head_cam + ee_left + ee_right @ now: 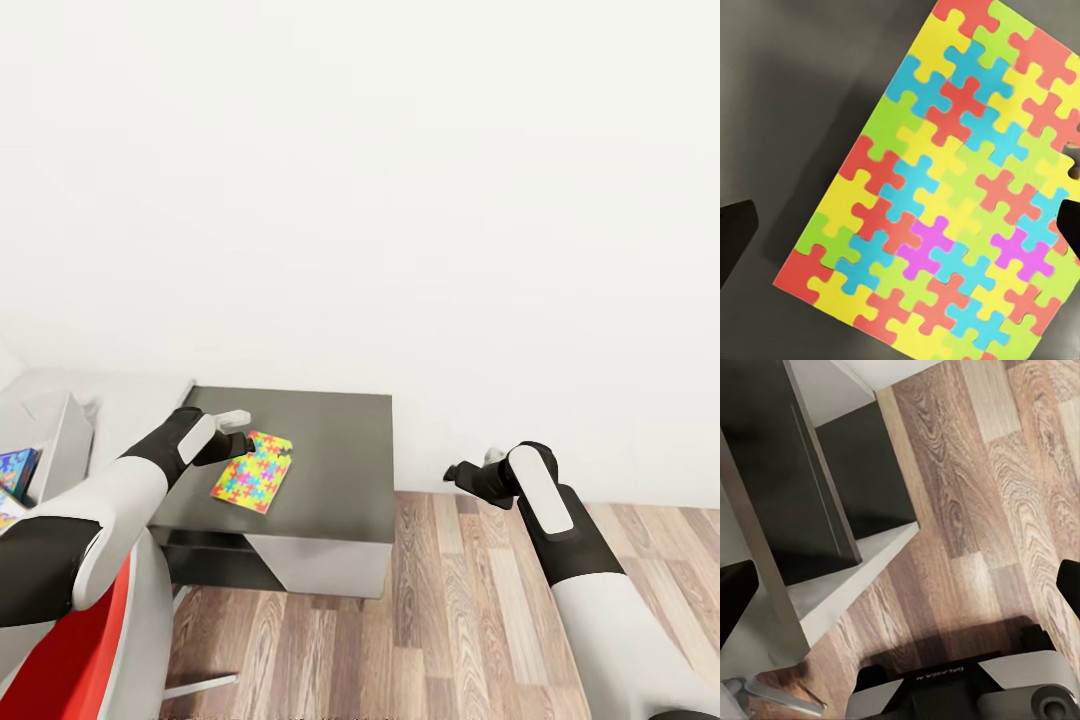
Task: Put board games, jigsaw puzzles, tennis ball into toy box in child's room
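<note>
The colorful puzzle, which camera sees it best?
The left wrist view: the jigsaw puzzle is close up, every piece clear, with the left end effector open above it. The head view shows it small on the dark table. The right wrist view looks at wooden floor.

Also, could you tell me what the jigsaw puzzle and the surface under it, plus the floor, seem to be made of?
Jigsaw puzzle: looks like thin matte card or foam, flat with bright interlocking pieces. Dark table section: smooth matte dark-grey top, perhaps laminate; no grain visible. Floor: wood or wood-look planks, with clear grain and plank seams.
</note>
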Motion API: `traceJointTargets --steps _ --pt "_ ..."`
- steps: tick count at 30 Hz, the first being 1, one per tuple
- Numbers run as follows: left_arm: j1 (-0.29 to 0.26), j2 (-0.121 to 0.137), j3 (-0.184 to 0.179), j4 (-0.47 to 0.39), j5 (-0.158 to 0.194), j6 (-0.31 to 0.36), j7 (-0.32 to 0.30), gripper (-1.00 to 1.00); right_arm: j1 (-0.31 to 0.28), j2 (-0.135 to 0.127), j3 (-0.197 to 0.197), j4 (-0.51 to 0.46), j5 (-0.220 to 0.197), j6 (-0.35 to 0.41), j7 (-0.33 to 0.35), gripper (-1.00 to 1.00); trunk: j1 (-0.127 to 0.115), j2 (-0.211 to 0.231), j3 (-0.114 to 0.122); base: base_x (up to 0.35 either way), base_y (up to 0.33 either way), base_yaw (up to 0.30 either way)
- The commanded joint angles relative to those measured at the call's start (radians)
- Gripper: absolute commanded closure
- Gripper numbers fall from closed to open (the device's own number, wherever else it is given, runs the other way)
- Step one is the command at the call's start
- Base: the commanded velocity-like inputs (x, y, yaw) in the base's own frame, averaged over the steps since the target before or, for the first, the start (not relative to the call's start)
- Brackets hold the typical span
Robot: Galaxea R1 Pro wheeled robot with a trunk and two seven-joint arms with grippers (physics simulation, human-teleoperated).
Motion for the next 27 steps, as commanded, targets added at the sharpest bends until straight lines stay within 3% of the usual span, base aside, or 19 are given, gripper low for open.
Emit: traceJointTargets --steps 1,16,27 --pt "-0.001 0.001 -0.006 -0.002 0.011 0.004 0.007 -1.0 -0.001 -0.001 0.002 -0.001 -0.009 0.002 -0.01 -1.0 0.001 -0.002 -0.003 0.0 0.0 0.0" --pt "-0.001 0.0 -0.007 -0.002 0.011 0.004 0.007 -1.0 0.0 -0.001 0.002 -0.001 -0.008 -0.003 -0.01 -1.0 0.001 -0.002 -0.027 0.0 0.0 0.0" --pt "0.003 0.0 -0.006 -0.002 0.009 0.004 0.007 -1.0 0.022 -0.001 0.003 -0.001 0.004 -0.011 -0.01 -1.0 0.001 -0.002 -0.031 0.0 0.0 0.0"
